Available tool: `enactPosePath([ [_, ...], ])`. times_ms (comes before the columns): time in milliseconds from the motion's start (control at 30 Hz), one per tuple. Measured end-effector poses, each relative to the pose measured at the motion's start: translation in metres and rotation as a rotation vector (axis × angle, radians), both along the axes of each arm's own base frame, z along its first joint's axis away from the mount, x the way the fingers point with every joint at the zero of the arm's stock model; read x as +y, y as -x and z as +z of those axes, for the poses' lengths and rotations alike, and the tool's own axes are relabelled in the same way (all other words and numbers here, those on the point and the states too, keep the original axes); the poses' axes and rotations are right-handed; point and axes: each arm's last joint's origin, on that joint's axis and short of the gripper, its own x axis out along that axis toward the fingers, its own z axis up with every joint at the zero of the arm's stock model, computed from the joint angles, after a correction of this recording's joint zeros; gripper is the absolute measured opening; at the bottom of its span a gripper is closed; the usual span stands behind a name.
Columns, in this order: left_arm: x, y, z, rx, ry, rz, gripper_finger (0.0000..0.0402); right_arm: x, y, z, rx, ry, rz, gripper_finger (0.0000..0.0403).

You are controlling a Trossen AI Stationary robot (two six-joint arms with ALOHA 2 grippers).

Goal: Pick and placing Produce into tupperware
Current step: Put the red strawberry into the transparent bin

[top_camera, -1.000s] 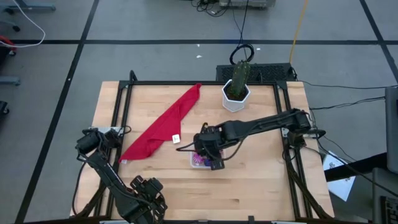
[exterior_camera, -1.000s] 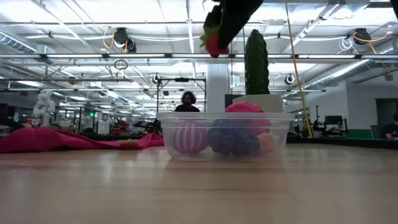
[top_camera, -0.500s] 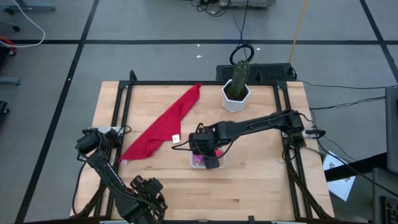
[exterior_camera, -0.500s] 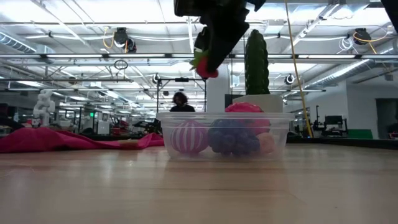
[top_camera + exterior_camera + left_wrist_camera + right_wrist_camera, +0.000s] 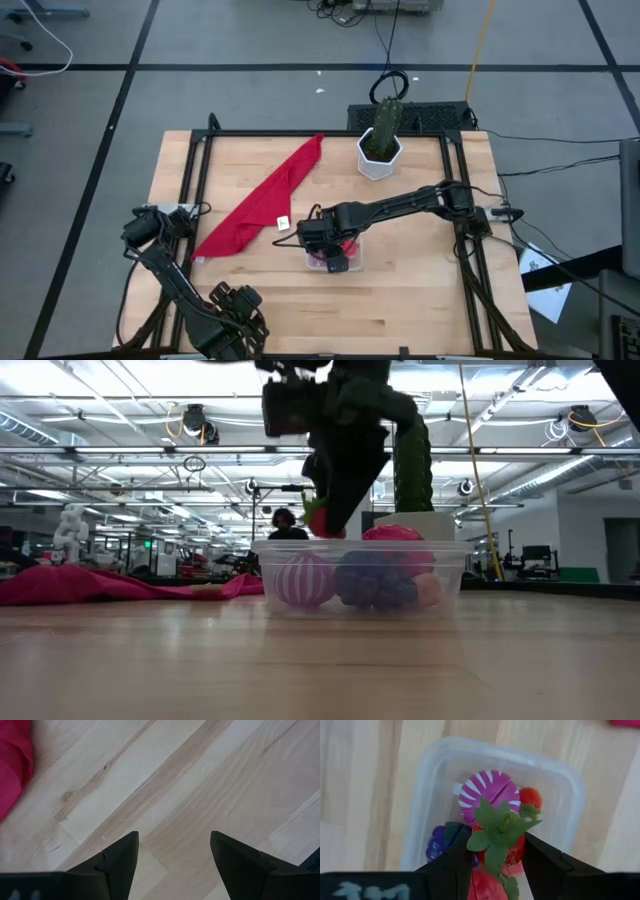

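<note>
Right wrist view: right gripper (image 5: pixel 495 857) pinching a red leafy-topped toy strawberry (image 5: pixel 496 840) directly over the small clear plastic rectangular tupperware (image 5: pixel 440 775), probably lining up the drop. Left gripper (image 5: pixel 172 855), spread, waits around 7 o'clock on the table.

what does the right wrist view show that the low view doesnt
Only the right wrist view shows a small red tomato-like piece. Only the low view shows the green cactus and a person far behind. Both show the small clear plastic container and the pink-and-white striped toy.
</note>
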Motion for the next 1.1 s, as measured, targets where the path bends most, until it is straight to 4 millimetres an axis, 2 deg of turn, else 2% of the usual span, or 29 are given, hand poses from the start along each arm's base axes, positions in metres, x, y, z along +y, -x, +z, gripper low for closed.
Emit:
enactPosePath([
  [200, 0.0000, 0.0000, 0.0000, 0.000, 0.000, 0.000, 0.0253, -0.0027, -0.0026, -0.0110, 0.031, 0.006, -0.002, 0.0141],
  [1100, -0.0010, 0.0011, 0.0000, 0.000, -0.001, -0.007, 0.0253, -0.0030, -0.0044, -0.0106, 0.010, 0.012, 0.018, 0.0141],
])
